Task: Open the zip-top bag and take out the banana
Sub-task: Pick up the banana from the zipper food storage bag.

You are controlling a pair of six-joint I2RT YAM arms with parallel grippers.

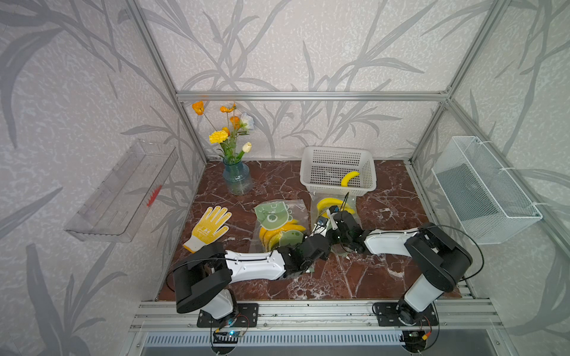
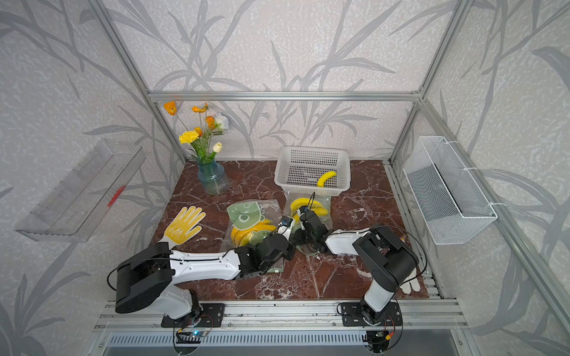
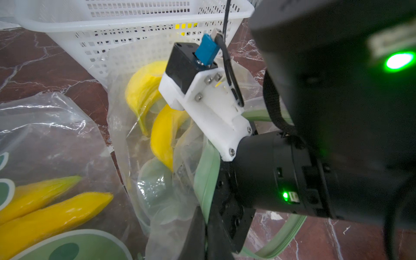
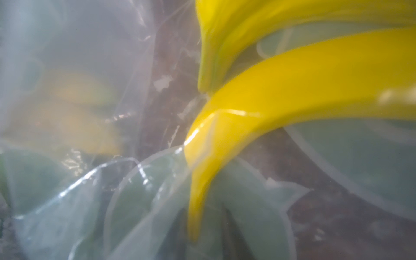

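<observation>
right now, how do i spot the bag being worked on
Find the white perforated plastic basket at the back. Against its front wall lies a clear zip-top bag of yellow bananas. Unlike the green-printed bag left of it, it touches the basket and stands open.

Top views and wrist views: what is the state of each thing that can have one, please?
zip-top bag: mouth open, bananas inside.
second bag: lying flat, more bananas inside; seal not clear.
basket: upright, one banana inside.
vase: upright, holding flowers.
glove: lying flat.
left gripper: shut on the zip-top bag's green rim.
right gripper: inside the zip-top bag's mouth; jaws hidden.
</observation>
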